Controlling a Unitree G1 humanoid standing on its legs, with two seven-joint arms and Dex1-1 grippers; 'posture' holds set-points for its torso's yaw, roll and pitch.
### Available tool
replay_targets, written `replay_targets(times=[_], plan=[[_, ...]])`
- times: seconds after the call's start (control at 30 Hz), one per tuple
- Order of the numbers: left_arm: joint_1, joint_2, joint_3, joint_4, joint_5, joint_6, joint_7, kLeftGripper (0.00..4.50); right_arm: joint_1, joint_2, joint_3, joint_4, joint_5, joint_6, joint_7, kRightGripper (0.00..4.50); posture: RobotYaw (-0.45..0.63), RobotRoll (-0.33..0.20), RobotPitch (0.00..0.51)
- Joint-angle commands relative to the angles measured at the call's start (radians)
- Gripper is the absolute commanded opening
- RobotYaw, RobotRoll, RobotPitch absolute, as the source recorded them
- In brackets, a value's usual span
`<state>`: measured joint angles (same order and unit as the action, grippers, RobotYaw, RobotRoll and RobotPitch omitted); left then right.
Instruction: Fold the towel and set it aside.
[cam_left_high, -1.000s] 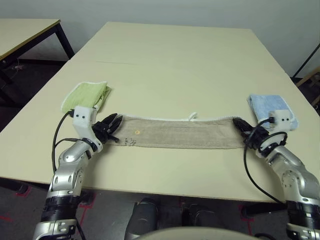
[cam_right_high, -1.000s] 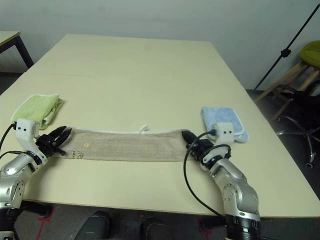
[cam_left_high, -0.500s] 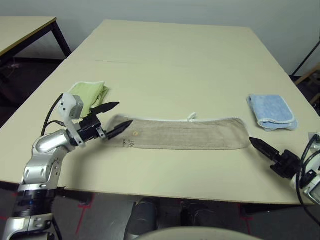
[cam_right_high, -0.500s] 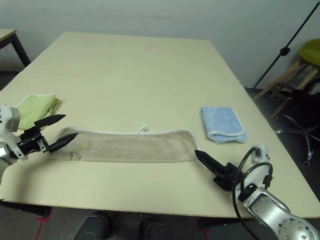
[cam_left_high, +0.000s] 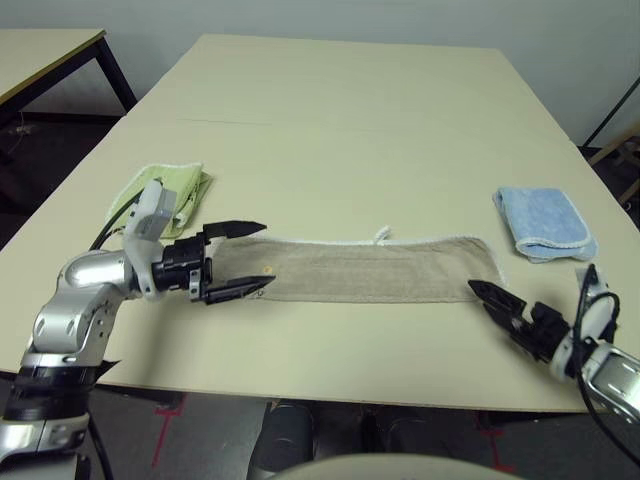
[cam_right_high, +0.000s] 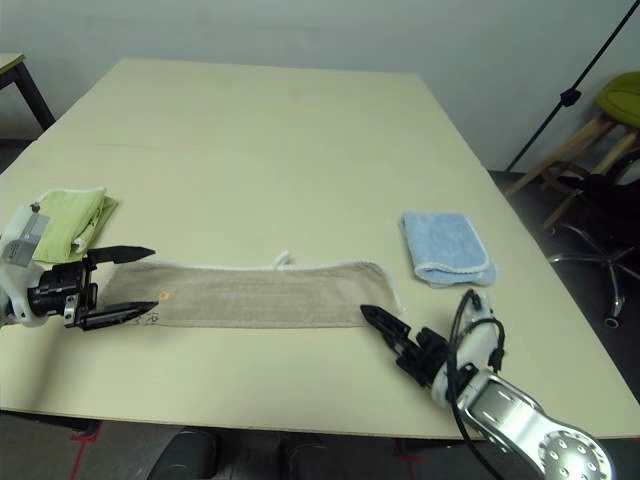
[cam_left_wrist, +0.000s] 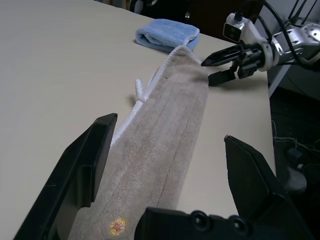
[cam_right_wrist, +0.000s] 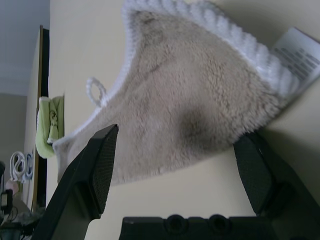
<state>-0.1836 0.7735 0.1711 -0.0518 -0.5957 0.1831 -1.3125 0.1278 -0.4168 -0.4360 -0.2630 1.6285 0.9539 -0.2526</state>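
The towel (cam_left_high: 372, 269) lies flat on the table (cam_left_high: 350, 130) as a long, narrow beige strip, running left to right across the lower middle of the left eye view. White stitched edging follows its far side, with a small white loop (cam_left_high: 384, 234) sticking out near the middle of that edge. A small orange embroidered mark (cam_left_high: 269, 267) sits near its left end, and in the right wrist view a white tag (cam_right_wrist: 300, 52) pokes out from under its right-hand corner.

The left gripper (cam_left_high: 250, 259) reaches in from the lower left of the frame, pointing toward picture right, with its two black fingers spread wide, one above and one below the towel's left end. They are over the cloth and pinch nothing. The right gripper (cam_left_high: 492, 299) comes in from the lower right corner, pointing toward the towel's right end, its tips just beside that end; its fingers are also spread apart and empty, as the right wrist view shows.

A small folded light green towel (cam_left_high: 165, 193) lies at mid left, just beyond the left gripper. A small folded light blue towel (cam_left_high: 544, 221) lies at mid right, a little apart from the beige strip's right end
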Motion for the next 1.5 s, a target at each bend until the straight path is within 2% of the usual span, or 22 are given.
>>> replay_targets(times=[0.03, 0.13, 0.23, 0.33, 0.43, 0.53, 0.63, 0.83, 0.97, 1.1, 1.23, 1.5], plan=[[0.023, -0.006, -0.014, -0.020, 0.003, 0.008, -0.003, 4.50, -0.032, 0.039, 0.048, 0.048, -0.064, -0.048, -0.048, 4.44, 0.16, 0.000, 0.096], [0.036, -0.008, -0.005, -0.024, 0.000, 0.012, 0.005, 4.50, -0.065, 0.073, 0.068, 0.069, -0.119, -0.081, -0.054, 4.44, 0.17, 0.000, 0.094], [0.049, -0.007, -0.001, -0.031, -0.004, 0.018, 0.009, 4.50, -0.089, 0.106, 0.084, 0.086, -0.173, -0.112, -0.047, 3.50, 0.18, 0.000, 0.093], [0.052, -0.007, 0.002, -0.031, -0.006, 0.024, 0.013, 4.50, -0.104, 0.131, 0.101, 0.086, -0.219, -0.132, -0.025, 2.37, 0.18, 0.000, 0.091], [0.052, -0.007, 0.005, -0.029, -0.006, 0.024, 0.016, 4.50, -0.112, 0.154, 0.104, 0.078, -0.299, -0.181, 0.017, 1.24, 0.18, 0.000, 0.090], [0.052, -0.006, 0.006, -0.026, -0.004, 0.024, 0.018, 4.50, -0.111, 0.152, 0.119, 0.066, -0.427, -0.252, 0.080, 0.10, 0.17, 0.000, 0.089], [0.050, -0.008, 0.003, -0.018, -0.001, 0.028, 0.023, 4.50, -0.092, 0.133, 0.146, 0.064, -0.624, -0.369, 0.153, 0.02, 0.16, 0.000, 0.088], [0.037, -0.012, -0.008, -0.008, 0.002, 0.031, 0.023, 4.50, -0.051, 0.137, 0.139, 0.024, -0.846, -0.545, 0.251, 0.02, 0.16, 0.000, 0.090], [0.027, -0.018, -0.014, 0.002, 0.007, 0.031, 0.023, 4.50, 0.007, 0.068, 0.166, 0.000, -1.037, -0.665, 0.346, 0.02, 0.15, 0.000, 0.094], [0.024, -0.024, -0.019, 0.002, 0.008, 0.034, 0.023, 4.50, 0.030, 0.054, 0.174, -0.027, -1.122, -0.715, 0.386, 0.02, 0.14, 0.000, 0.100], [0.020, -0.034, -0.025, 0.000, 0.012, 0.036, 0.025, 4.50, 0.043, 0.004, 0.291, -0.056, -1.225, -0.735, 0.505, 0.02, 0.14, 0.000, 0.100], [0.025, -0.038, -0.024, -0.016, 0.009, 0.042, 0.038, 4.50, 0.018, -0.033, 0.447, -0.078, -1.261, -0.649, 0.663, 0.02, 0.16, 0.000, 0.100]])
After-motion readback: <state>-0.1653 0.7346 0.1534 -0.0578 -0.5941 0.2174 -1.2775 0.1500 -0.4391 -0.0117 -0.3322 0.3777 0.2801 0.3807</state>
